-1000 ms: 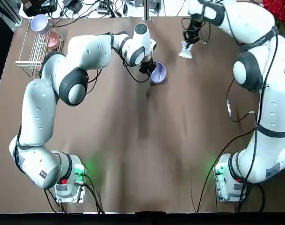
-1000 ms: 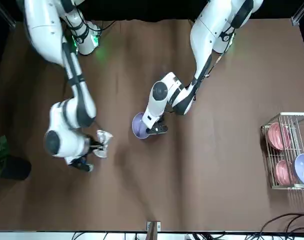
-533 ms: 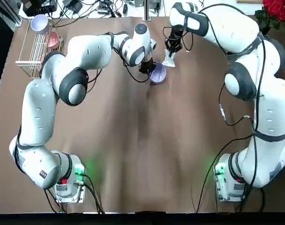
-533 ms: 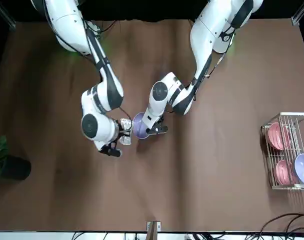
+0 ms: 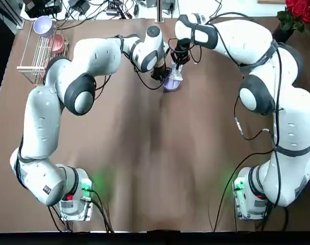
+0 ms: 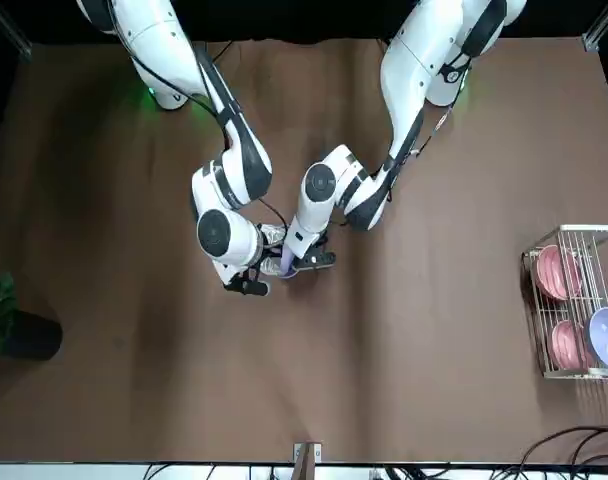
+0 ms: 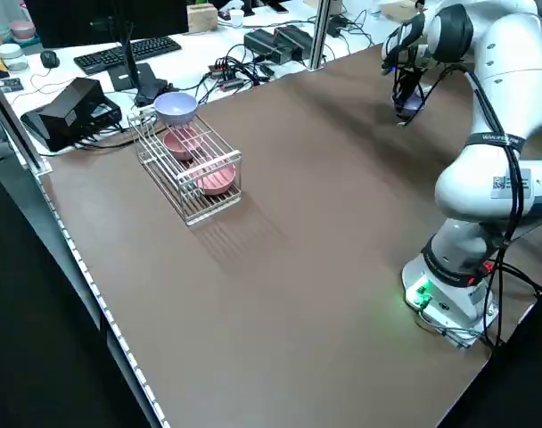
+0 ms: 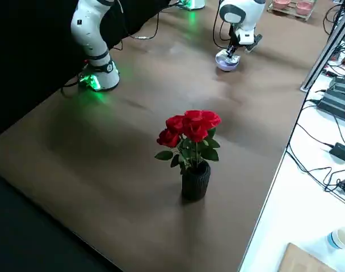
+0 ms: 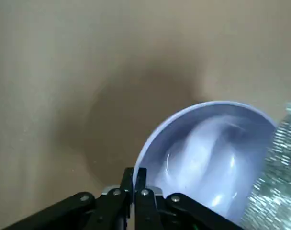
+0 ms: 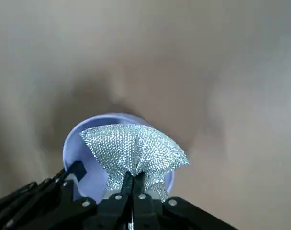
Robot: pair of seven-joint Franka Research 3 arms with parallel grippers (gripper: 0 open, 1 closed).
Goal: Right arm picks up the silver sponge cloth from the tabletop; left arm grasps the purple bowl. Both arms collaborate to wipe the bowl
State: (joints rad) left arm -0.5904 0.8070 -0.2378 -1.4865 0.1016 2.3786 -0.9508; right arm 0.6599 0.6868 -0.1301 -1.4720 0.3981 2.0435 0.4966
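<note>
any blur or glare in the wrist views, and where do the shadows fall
Left wrist view: the silver sponge cloth at the frame edge is blurred, and the purple bowl shows soft glare inside. Right wrist view: cloth weave sharp, tabletop soft, with a dim shadow beyond the bowl.

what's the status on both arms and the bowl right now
Left gripper shut on purple bowl rim. Right gripper shut on silver sponge cloth, cloth over the bowl. Nothing in the way.
</note>
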